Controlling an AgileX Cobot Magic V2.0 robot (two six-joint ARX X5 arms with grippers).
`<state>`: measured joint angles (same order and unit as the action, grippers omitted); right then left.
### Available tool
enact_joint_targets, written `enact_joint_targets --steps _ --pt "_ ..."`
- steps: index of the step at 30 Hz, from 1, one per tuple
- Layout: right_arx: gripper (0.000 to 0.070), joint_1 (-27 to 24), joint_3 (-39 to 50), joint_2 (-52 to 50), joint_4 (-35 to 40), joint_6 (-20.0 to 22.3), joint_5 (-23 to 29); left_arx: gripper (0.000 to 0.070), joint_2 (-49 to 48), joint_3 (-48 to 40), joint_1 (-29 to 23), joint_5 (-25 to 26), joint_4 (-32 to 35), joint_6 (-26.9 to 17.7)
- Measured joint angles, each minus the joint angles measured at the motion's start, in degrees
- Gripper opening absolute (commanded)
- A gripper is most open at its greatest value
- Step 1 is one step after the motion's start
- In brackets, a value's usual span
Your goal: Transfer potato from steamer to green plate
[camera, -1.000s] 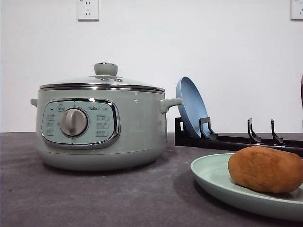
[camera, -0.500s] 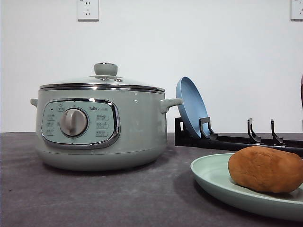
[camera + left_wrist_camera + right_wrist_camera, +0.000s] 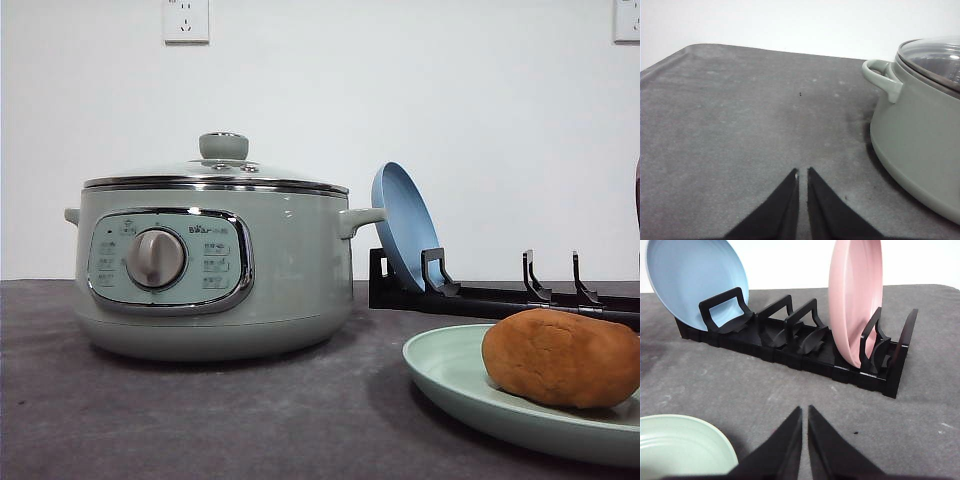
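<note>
Nothing has shifted across the last second in the front view, and that stillness says much: the lumpy orange-brown potato [image 3: 562,357] already lies on the glossy pale mint-green round plate [image 3: 450,375] at the lower right of the frame, so the transfer looks complete. At left centre the round sage-green electric steamer [image 3: 215,265] stands on the dark grey surface [image 3: 200,420] with its knobbed glass lid [image 3: 223,160] seated on the rim. Behind the plate, a black slotted plate rack [image 3: 480,295] holds a blue plate [image 3: 405,225] leaning on edge. The left hand [image 3: 802,175] sits at the lower middle of the left wrist view, its dark fingers nearly touching and holding nothing, with the steamer's side handle [image 3: 882,77] off at the upper right. The right hand [image 3: 805,412] is likewise drawn narrow and empty at the lower middle of its view, aimed toward the rack, where a pink plate [image 3: 855,300] stands upright; the green plate's rim shows at the lower left. Judging by both idle hands, no further step seems to be called for.
</note>
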<state>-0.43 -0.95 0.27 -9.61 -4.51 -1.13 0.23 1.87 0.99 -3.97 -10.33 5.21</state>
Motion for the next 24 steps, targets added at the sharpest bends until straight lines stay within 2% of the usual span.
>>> enact_joint_targets --steps 24 --pt "0.0009 0.0 0.0 0.0 0.0 0.0 0.0 0.0025 0.0 0.0 0.0 0.0 0.0 0.02"
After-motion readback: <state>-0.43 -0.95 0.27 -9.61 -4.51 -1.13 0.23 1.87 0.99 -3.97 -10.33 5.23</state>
